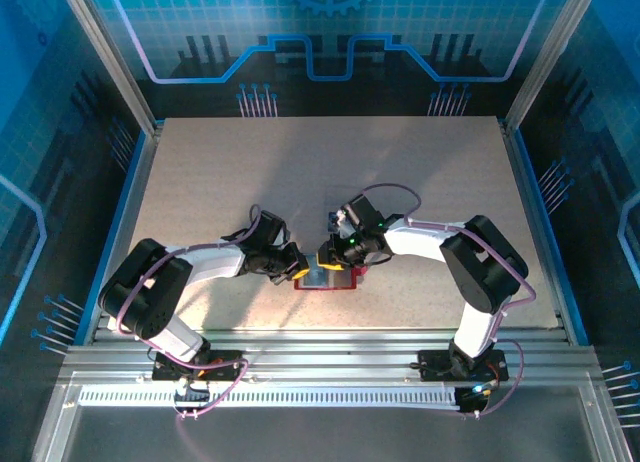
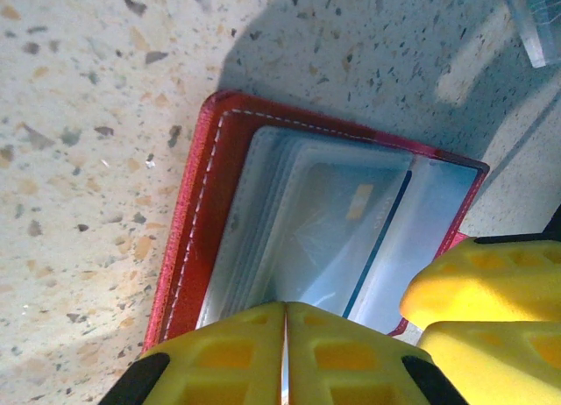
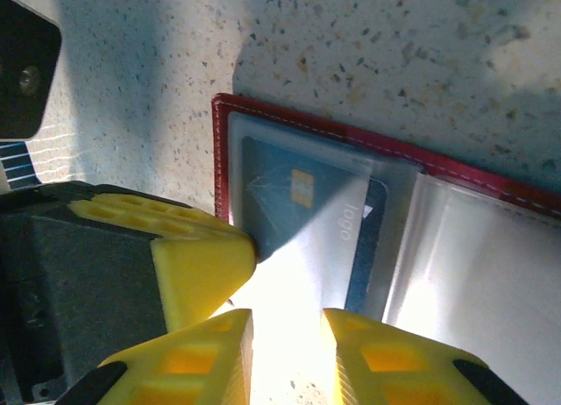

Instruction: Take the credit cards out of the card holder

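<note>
Kind of place: a robotics lab cell, a purpose-built test enclosure rather than a home or shop.
Frame: aluminium profile posts rise at the upper left and upper right, boxing in my workspace.
Walls: blue printed panels with circuit traces and a gear graphic run across the top and down both sides.
Work surface: a pale speckled table in mid-frame, like a test bench.
Mounting: my left arm and right arm stand on a slotted metal rail along the lower edge, with lilac cables looped over them.
</note>
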`<state>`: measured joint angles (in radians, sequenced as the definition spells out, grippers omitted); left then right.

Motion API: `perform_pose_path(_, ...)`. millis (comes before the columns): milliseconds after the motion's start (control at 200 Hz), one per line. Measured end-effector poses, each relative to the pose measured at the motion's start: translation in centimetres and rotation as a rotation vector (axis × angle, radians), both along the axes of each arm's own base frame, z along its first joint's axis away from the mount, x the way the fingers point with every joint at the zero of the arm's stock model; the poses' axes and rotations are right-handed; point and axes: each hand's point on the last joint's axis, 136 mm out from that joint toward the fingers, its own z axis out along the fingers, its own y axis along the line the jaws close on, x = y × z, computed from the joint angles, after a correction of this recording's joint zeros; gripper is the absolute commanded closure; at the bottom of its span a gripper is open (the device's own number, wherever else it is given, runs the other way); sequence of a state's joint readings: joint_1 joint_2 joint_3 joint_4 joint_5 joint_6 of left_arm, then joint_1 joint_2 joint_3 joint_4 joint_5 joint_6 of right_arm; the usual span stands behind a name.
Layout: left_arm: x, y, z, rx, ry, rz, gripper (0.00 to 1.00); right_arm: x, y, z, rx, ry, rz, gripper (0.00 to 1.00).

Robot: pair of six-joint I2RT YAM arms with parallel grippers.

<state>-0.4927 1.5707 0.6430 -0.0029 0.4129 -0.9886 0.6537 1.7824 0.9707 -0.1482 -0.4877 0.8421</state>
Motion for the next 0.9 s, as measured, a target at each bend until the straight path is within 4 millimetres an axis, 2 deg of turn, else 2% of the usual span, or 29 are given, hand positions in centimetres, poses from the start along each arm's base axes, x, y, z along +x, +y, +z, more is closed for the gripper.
perform_pose_path(145,0.0,0.0,0.0,0.000,0.000,0.000,0.89,0.1,0.3,0.1,0.015,0.000,0.000,0.70)
perform_pose_path(460,0.0,0.0,0.0,0.000,0.000,0.000,0.89,-0.1,0.2,-1.2,0.002,0.028,0.004,0.68)
perform_pose_path(900,-0.1,0.1,0.1,0.001,0.001,0.000,0.89,-0.4,-0.1,-1.6,-0.020,0.035,0.008,0.65)
